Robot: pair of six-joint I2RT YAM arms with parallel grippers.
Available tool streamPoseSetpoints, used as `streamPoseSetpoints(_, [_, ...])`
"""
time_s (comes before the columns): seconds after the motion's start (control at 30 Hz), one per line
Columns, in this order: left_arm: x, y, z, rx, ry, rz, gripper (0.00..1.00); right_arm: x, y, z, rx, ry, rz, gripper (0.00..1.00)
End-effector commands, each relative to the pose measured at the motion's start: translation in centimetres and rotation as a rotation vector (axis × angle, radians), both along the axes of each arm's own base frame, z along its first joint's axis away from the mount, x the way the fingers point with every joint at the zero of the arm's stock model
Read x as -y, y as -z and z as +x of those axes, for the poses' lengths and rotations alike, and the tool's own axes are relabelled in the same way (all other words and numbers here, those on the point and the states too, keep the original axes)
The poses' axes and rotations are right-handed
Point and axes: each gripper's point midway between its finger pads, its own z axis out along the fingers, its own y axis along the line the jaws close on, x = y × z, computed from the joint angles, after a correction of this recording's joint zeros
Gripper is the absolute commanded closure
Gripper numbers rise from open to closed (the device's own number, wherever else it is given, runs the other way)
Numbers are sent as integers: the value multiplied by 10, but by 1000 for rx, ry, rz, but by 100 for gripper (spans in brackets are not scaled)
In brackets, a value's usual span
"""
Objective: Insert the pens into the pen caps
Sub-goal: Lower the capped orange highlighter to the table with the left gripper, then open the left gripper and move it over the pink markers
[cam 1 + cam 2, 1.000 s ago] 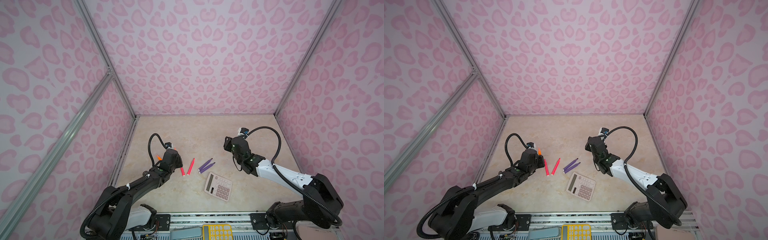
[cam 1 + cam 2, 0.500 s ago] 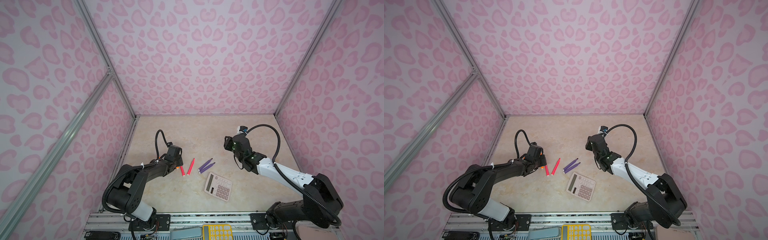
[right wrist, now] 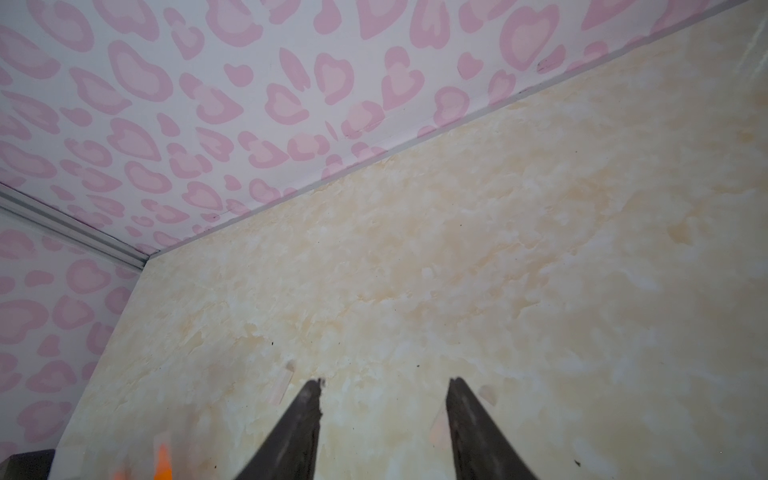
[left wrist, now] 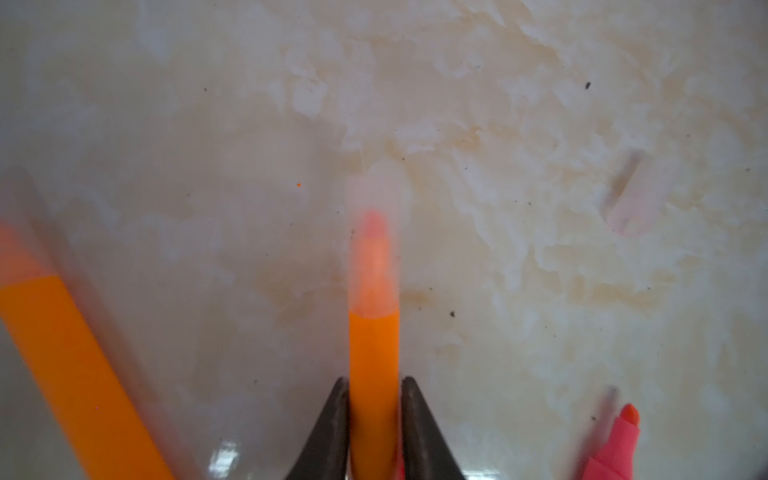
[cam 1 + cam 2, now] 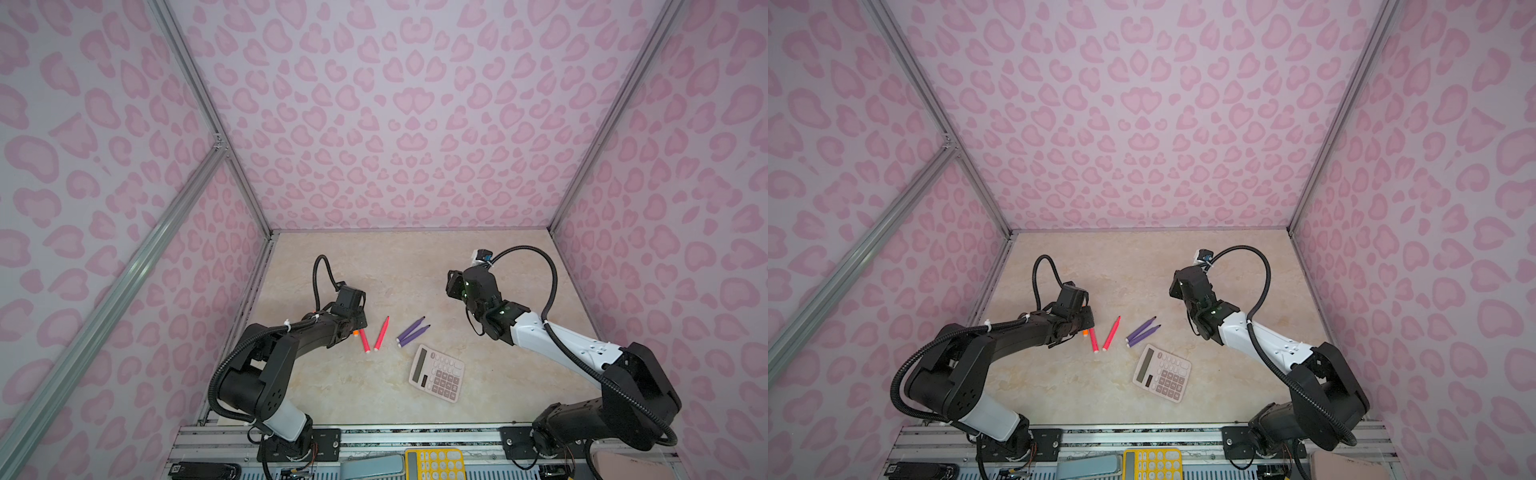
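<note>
Left wrist view | left gripper [image 4: 374, 380]: jaws narrow, flanking capped orange pen [image 4: 374, 353] low over table [image 4: 540, 124], grip unconfirmed | right gripper [image 3: 384, 384]: wide, empty | step: probable release | next: requires pink-red pen [image 4: 615, 449] and loose clear cap [image 4: 631, 199].

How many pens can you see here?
6. Two purple pens side by side near the calculator; two pink-red pens left of them; one orange pen between the left tool's jaws, another beside it. More may be hidden.
</note>
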Motion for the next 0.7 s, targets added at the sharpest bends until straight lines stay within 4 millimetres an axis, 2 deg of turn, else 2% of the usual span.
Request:
streamPoseSetpoints(0.0, [0, -13, -4, 14, 22, 3, 65, 2, -2, 1, 8, 8, -11, 49])
streamPoseSetpoints(0.17, [-2, -31, -16, 58, 18, -20, 56, 1, -3, 2, 14, 4, -10, 49])
streamPoseSetpoints(0.23, [0, -38, -24, 71, 24, -34, 56, 0, -3, 3, 13, 1, -9, 49])
streamPoseSetpoints(0.4, [30, -50, -49, 101, 95, -94, 56, -3, -2, 3, 10, -14, 0, 49])
streamPoseSetpoints(0.57, [57, -47, -63, 100, 128, -114, 59, -8, 3, 3, -6, -33, 5, 50])
streamPoseSetpoints(0.67, [53, -32, -62, 58, 85, -67, 63, -11, 5, 1, -15, -49, 7, 50])
